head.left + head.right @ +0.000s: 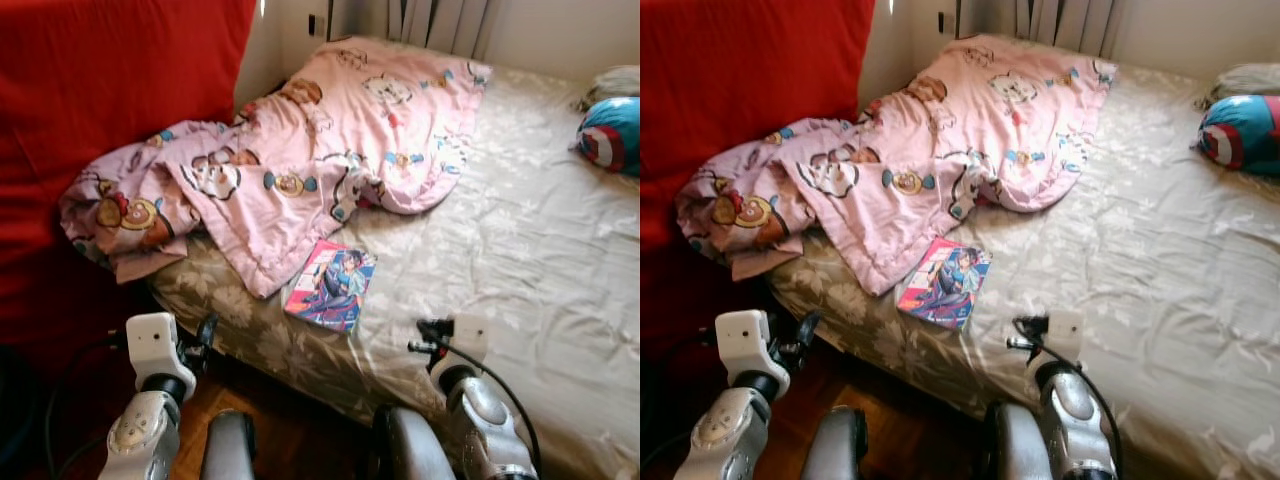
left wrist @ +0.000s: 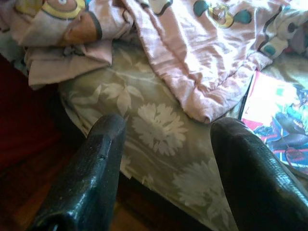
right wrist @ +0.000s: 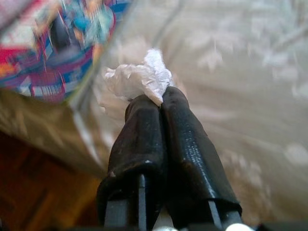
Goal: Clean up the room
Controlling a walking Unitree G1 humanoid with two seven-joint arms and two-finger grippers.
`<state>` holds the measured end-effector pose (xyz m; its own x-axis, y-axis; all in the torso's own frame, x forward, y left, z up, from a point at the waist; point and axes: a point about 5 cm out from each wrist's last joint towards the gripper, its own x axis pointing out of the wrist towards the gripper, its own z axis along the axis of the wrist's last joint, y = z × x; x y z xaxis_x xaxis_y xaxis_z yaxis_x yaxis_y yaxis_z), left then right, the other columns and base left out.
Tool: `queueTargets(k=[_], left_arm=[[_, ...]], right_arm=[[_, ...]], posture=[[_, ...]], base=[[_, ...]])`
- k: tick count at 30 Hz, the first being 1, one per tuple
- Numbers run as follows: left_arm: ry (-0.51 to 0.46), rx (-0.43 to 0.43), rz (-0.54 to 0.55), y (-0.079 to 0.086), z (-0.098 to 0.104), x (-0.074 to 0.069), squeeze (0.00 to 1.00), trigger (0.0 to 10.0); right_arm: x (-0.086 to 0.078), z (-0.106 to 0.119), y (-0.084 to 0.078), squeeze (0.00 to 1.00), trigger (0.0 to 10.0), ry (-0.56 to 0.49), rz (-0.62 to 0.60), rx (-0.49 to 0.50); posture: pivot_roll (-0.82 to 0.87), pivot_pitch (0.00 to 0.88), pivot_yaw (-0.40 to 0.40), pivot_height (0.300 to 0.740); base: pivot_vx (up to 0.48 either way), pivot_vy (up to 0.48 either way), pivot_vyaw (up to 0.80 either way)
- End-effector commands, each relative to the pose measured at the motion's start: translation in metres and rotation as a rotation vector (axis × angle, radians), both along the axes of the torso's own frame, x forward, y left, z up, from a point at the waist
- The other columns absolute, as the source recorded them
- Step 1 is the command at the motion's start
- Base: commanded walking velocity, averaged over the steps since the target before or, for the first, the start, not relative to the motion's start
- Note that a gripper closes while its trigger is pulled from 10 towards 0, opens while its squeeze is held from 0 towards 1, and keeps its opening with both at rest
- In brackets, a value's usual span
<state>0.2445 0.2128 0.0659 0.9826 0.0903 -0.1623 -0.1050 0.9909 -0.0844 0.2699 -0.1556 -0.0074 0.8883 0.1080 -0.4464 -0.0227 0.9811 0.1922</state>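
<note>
While my left gripper [image 2: 163, 159] hangs at the near left corner of the bed [image 1: 520, 260], its two black fingers [image 2: 91, 173] are spread wide with nothing between them, hovering just off the flowered sheet above the dark wooden floor [image 1: 215, 405]. Farther left stands a red upholstered surface [image 1: 110, 90], and a pink cartoon-printed blanket [image 1: 330, 140] lies crumpled against it, spilling from the bed's left edge toward the far end. Just in front of the blanket's lower fold, a comic book [image 1: 331, 285] with a bright blue and pink cover lies flat near the front edge of the mattress, its far corner touching the blanket.

To the right of the comic, my right gripper [image 3: 156, 96] is over the bedsheet, near the front edge. Its fingers are pressed together and pinch a crumpled white tissue [image 3: 139, 77] at their tips. Well apart, at the far right edge of the bed, sits a blue and red round cushion [image 1: 612, 135].
</note>
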Motion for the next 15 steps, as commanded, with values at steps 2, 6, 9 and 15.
queueTargets(k=[2,6,9,15], left_arm=[[0.049,-0.008,0.021,0.004,-0.016,-0.003,0.0,10.0],[0.138,0.015,0.009,0.011,-0.04,-0.008,0.0,10.0],[0.217,0.02,-0.013,0.011,-0.06,-0.015,0.0,10.0],[0.365,0.013,-0.037,0.007,-0.092,-0.024,0.0,10.0]], right_arm=[[-0.006,-0.009,-0.008,0.0,10.0,0.037,-0.013,-0.027],[-0.018,-0.024,-0.015,0.0,10.0,0.112,-0.038,-0.078],[-0.026,-0.033,-0.019,0.0,10.0,0.157,-0.05,-0.09],[-0.038,-0.045,-0.026,0.0,10.0,0.237,-0.064,-0.129]], posture=[[0.1,0.07,-0.051,0.677],[0.1,0.058,-0.052,0.697],[0.09,0.047,-0.05,0.715],[0.1,0.03,-0.055,0.74]], base=[[0.0,0.0,0.0],[0.0,0.0,0.0],[0.0,0.0,0.0],[0.0,0.0,0.0]])
